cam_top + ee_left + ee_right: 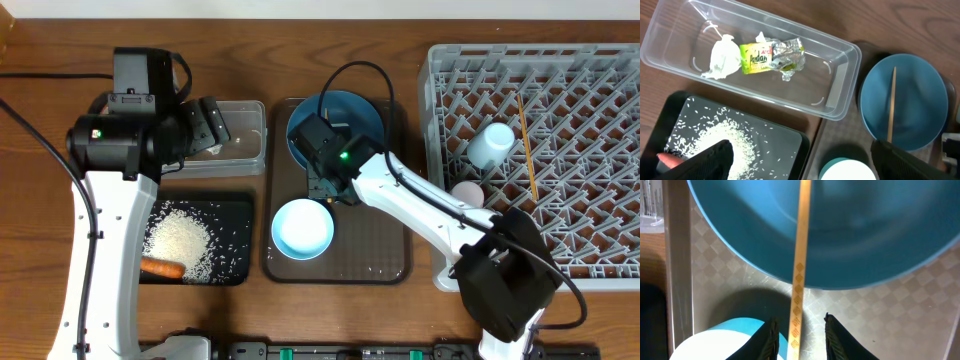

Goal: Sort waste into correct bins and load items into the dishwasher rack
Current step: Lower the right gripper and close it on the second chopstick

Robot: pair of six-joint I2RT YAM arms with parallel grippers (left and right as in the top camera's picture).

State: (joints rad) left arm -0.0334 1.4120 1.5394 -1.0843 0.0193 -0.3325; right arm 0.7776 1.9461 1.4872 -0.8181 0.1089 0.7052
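The big grey rack [535,150] sits at the right of the surface [300,40]. In it are a light-blue cup [491,143], a pink cup [466,193] and one chopstick [527,145]. The brown tray [390,260] holds the blue plate [345,110] and the white bowl [302,229]. The clear tub [840,75] has the tissue [722,57] and the wrapper [772,56] in it. The black tray [235,215] has the rice [180,238] and the carrot [162,267] in it. The left gripper [805,162] is spread wide and hangs over the tub and the black tray. The right gripper [799,337] is spread on both sides of the other chopstick [800,255], which lies on the plate. It is not squeezing it.

We see the left gripper [802,162] spread wide, pointing down; the right gripper [800,332], reaching leftward, stands narrowly parted.
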